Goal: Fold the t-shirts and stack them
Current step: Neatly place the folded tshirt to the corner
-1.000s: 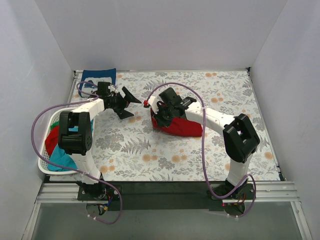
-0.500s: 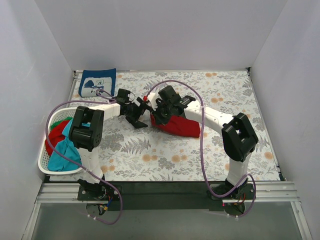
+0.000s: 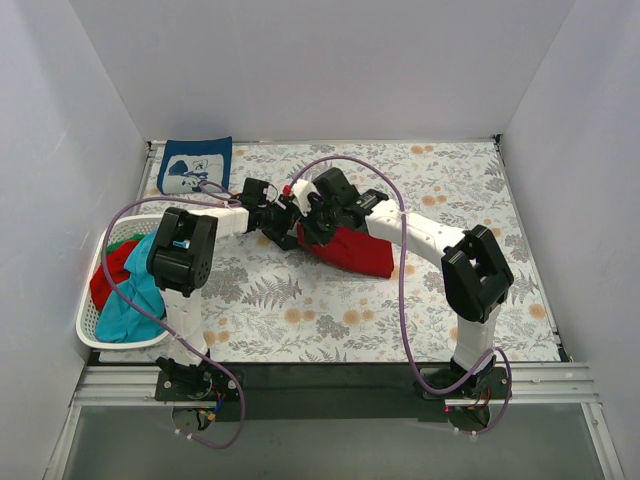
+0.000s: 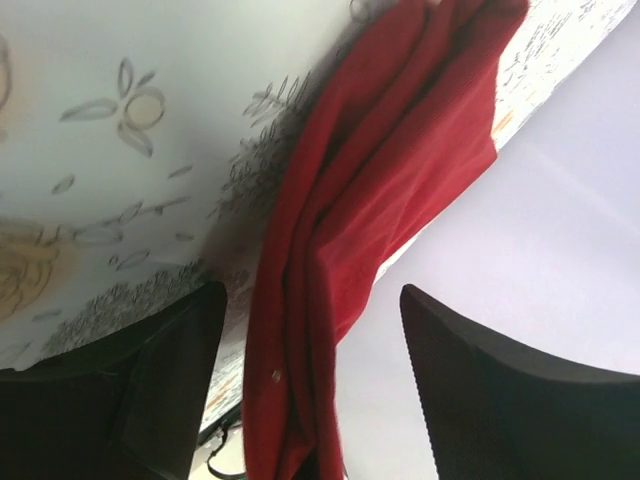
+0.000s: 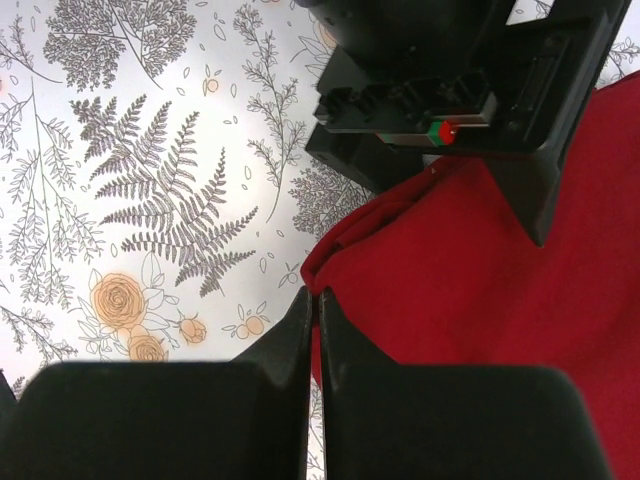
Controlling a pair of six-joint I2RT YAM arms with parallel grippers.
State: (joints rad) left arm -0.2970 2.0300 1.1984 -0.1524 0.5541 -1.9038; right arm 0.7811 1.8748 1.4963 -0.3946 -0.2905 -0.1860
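Red tee [image 3: 358,250] bunched mid surface [image 3: 330,320]; R fingers [image 5: 285,345] pinched shut on its edge, L fingers [image 4: 480,390] wide, straddling a fold. Risk: L grabs several layers, tee drags skewed.

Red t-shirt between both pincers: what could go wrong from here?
The left pincer is open around a bunched fold of the red t-shirt; closing may catch several layers and twist it. The right pincer, shut on the cloth, is very close and could be bumped.
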